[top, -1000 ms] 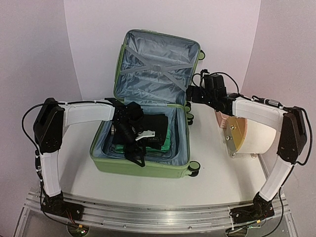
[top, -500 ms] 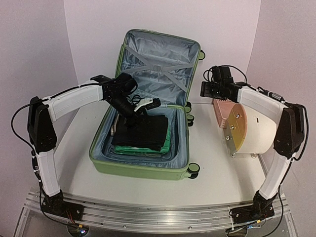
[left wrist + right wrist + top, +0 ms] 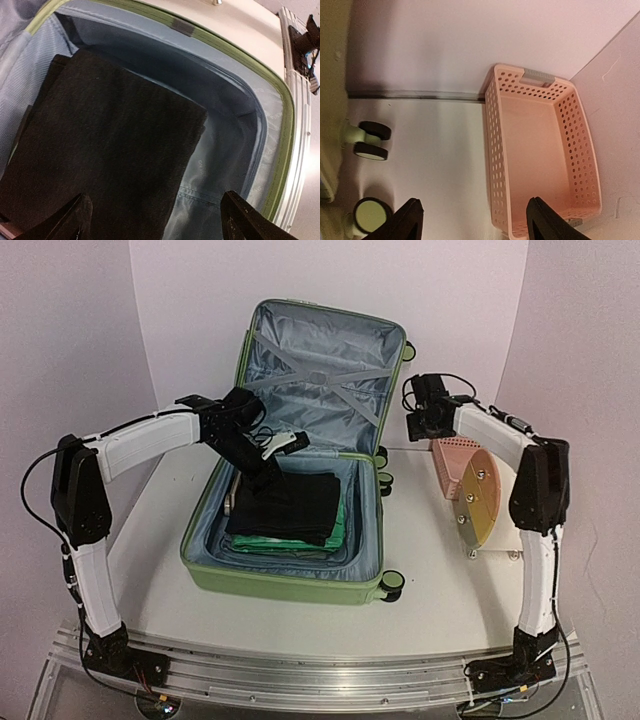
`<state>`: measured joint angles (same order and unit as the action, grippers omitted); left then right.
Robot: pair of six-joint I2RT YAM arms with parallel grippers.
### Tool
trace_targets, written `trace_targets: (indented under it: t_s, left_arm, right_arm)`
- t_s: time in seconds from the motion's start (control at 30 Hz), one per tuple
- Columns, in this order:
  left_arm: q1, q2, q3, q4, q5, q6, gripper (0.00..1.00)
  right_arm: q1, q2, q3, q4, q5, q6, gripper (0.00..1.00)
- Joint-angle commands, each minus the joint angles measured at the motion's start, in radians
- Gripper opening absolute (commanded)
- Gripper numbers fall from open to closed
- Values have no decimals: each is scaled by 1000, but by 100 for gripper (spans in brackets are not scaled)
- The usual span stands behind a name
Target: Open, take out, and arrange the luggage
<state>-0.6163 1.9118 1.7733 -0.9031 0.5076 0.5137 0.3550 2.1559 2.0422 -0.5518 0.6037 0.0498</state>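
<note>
On the worktop (image 3: pixel 440 590): the luggage (image 3: pixel 290 580) lies open at the centre, its lid (image 3: pixel 315 370) standing up at the back with crossed straps showing. By my judgement the unpacking is not yet begun.
Black garment (image 3: pixel 290 505): folded and topmost in the lower shell, with a green garment (image 3: pixel 343 520) peeking out under its right edge.
Pink basket (image 3: pixel 492 150): empty, standing right of the luggage and apart from it.
Left gripper (image 3: pixel 288 443): fingers spread, holding nothing, above the black garment's far edge near the hinge.
Right gripper (image 3: pixel 475 215): fingers apart and empty, over bare worktop between the wheels (image 3: pixel 370 142) and the basket.
Risk: a shallow pinch could lift only the top fold, so the garment would unfurl and drag. A deep one could take the green layer or snag the lining. A knock from the left arm could bring the lid down.
Left wrist view alone: shows the bare lining beyond the garment's corner, but not the green layer.
Right wrist view alone: shows the basket's empty inside, which is only a sliver from above.
</note>
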Motion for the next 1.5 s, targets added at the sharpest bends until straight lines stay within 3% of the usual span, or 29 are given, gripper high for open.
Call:
trace_targets:
  t_s: [0.0, 0.13, 0.27, 0.37, 0.5, 0.63, 0.77, 0.87, 0.97, 1.2, 1.37, 1.47]
  left_arm:
    - [17, -50, 3, 60, -39, -89, 88]
    - [18, -80, -56, 68, -22, -99, 88]
    - [20, -83, -69, 67, -47, -100, 87]
    - [22, -81, -67, 72, -84, -108, 87]
    - [110, -52, -1, 102, -211, -176, 87]
    - [267, -3, 114, 121, -268, -283, 87]
    - [352, 39, 135, 136, -308, -347, 89]
    - [385, 78, 112, 135, -282, -367, 90]
    - [393, 117, 96, 133, -262, -384, 90]
    - [397, 197, 100, 172, -224, -423, 89]
    - [397, 223, 85, 208, -210, -440, 80]
    - [397, 223, 50, 235, -188, -464, 67]
  right_arm:
    - [-50, 163, 114, -69, 40, -37, 69]
    - [-80, 262, 204, -66, 58, -33, 64]
    - [-88, 356, 274, -65, 78, -86, 80]
    - [-89, 383, 266, -65, 105, -94, 84]
    - [-109, 383, 227, -65, 66, -65, 85]
    - [-109, 340, 244, -61, 1, -20, 84]
    - [-108, 270, 286, -59, -36, 4, 85]
    - [-106, 170, 205, -60, -116, 78, 84]
    - [-100, 61, 68, -57, -297, 161, 82]
    - [24, -120, -222, -5, -575, 285, 78]
    - [79, -106, -322, 79, -671, 349, 72]
    - [109, -38, -303, 105, -689, 377, 65]
